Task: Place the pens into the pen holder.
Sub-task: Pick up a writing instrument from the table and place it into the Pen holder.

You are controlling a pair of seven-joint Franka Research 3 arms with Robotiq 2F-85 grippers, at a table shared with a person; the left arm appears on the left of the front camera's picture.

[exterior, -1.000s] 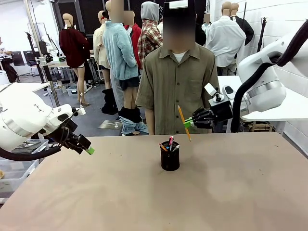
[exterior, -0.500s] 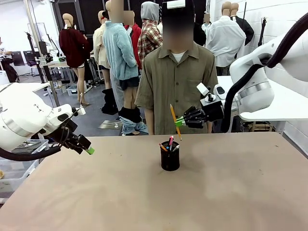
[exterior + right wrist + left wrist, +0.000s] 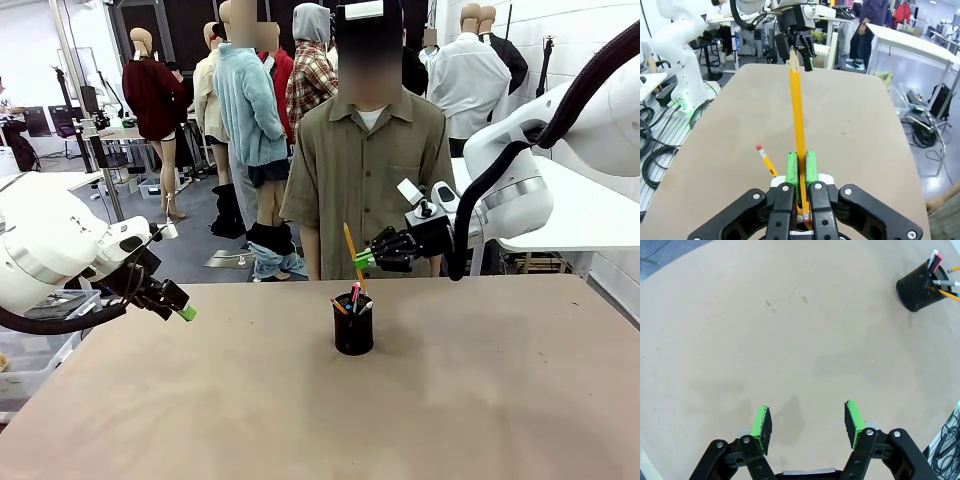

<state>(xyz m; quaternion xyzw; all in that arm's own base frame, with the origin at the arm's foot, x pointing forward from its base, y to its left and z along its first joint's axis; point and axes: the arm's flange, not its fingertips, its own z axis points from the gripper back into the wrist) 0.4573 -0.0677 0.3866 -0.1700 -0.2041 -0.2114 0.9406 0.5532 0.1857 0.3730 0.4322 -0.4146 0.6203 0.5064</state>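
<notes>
The right gripper [image 3: 362, 262] hangs above the far middle of the surface [image 3: 480, 380], its fingers [image 3: 792, 170] pinching an orange-yellow pencil [image 3: 351, 257] near its lower end, so the pencil stands nearly upright, tip up, leaning slightly left. Just below and nearer stands the black mesh pen holder [image 3: 353, 324], with other pens [image 3: 355, 295] sticking out of its rim. The left gripper [image 3: 186, 312] hovers over the surface's left edge, well apart from the holder, its fingers [image 3: 761, 426] spread with nothing between them. A person [image 3: 365, 170] stands at the far side
</notes>
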